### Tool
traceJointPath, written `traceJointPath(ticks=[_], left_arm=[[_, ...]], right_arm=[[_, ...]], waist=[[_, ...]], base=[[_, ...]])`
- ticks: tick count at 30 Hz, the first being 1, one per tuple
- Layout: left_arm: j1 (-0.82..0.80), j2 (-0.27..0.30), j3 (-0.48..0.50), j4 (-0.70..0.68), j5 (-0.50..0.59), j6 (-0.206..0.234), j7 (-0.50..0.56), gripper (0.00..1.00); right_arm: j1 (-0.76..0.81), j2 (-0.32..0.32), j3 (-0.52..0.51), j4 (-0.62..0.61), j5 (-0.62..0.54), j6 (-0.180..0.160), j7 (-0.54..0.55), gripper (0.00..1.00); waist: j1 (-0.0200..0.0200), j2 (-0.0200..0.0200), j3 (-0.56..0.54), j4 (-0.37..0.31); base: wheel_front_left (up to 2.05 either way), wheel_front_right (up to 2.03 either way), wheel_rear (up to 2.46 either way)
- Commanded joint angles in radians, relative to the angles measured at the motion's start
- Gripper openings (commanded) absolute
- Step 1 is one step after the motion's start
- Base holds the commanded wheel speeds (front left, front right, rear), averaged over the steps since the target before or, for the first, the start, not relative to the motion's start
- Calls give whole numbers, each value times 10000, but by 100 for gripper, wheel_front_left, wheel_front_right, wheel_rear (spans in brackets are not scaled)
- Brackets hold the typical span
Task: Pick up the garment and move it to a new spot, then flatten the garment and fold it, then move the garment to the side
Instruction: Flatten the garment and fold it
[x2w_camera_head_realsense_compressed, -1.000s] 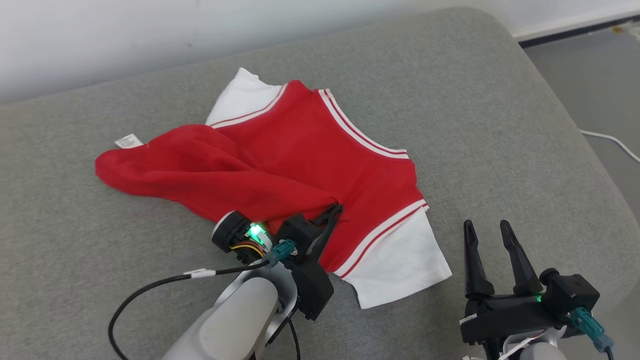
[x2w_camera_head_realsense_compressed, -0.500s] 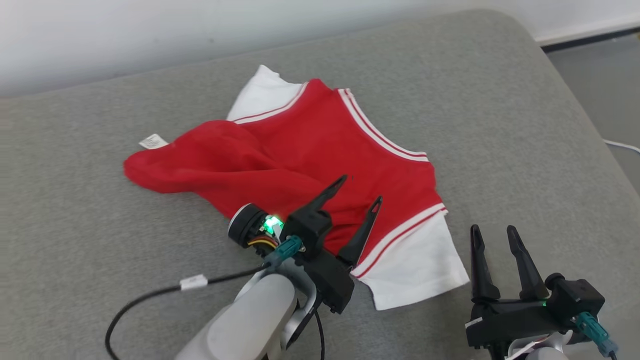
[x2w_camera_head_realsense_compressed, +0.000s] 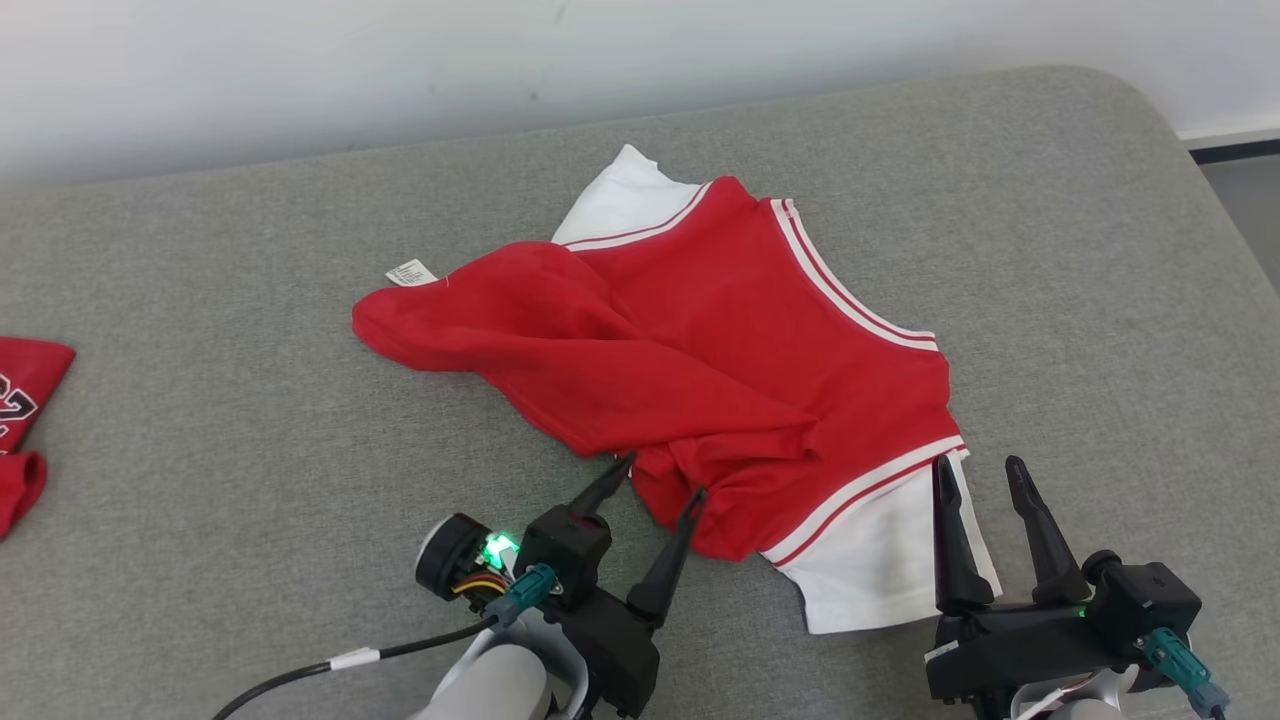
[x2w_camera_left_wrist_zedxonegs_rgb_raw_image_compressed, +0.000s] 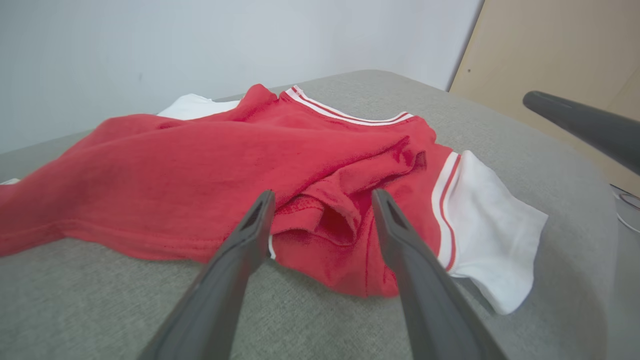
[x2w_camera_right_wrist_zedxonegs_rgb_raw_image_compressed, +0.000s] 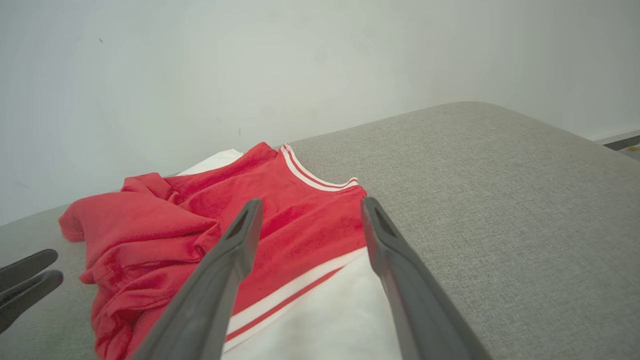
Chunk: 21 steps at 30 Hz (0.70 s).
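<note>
The garment (x2w_camera_head_realsense_compressed: 700, 370) is a red top with white sleeves and white-striped trim, lying crumpled on the grey padded surface (x2w_camera_head_realsense_compressed: 200, 300), its left part folded over the body. My left gripper (x2w_camera_head_realsense_compressed: 662, 478) stands open at the garment's near red hem, with the fingers straddling a bunched fold and nothing held. The left wrist view shows that fold of the garment (x2w_camera_left_wrist_zedxonegs_rgb_raw_image_compressed: 200, 150) between the open left gripper (x2w_camera_left_wrist_zedxonegs_rgb_raw_image_compressed: 324, 195). My right gripper (x2w_camera_head_realsense_compressed: 976, 465) is open over the near white sleeve (x2w_camera_head_realsense_compressed: 880, 570). In the right wrist view, the right gripper (x2w_camera_right_wrist_zedxonegs_rgb_raw_image_compressed: 311, 202) points across the garment (x2w_camera_right_wrist_zedxonegs_rgb_raw_image_compressed: 165, 225).
A white label (x2w_camera_head_realsense_compressed: 410, 272) sticks out at the garment's far left. Another red cloth (x2w_camera_head_realsense_compressed: 20, 420) lies at the left edge. A pale wall runs behind the surface, whose rounded corner (x2w_camera_head_realsense_compressed: 1150, 110) drops to the floor at the right.
My left gripper opened, let go of the red fold and drew back toward me. The fold now lies on the garment. The camera turned, shifting the whole picture to the right.
</note>
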Motion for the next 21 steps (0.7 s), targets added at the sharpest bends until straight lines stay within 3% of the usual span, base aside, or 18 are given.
traceJointPath(ticks=[1,20,21], left_arm=[[114,-58,-9,29,7,-17,-31,100],[-476,-333,288,1300,-99,-368,-32,98],[-517,-339,351,1304,-112,-394,-32,62]], right_arm=[[14,29,10,-20,-59,-24,-2,100],[-77,27,41,-55,10,-24,-2,100],[-76,27,47,-50,16,-24,-2,100]], waist=[[0,0,12,-28],[0,0,223,-834],[0,0,216,-866]], base=[[0,0,0],[0,0,0],[0,0,0]])
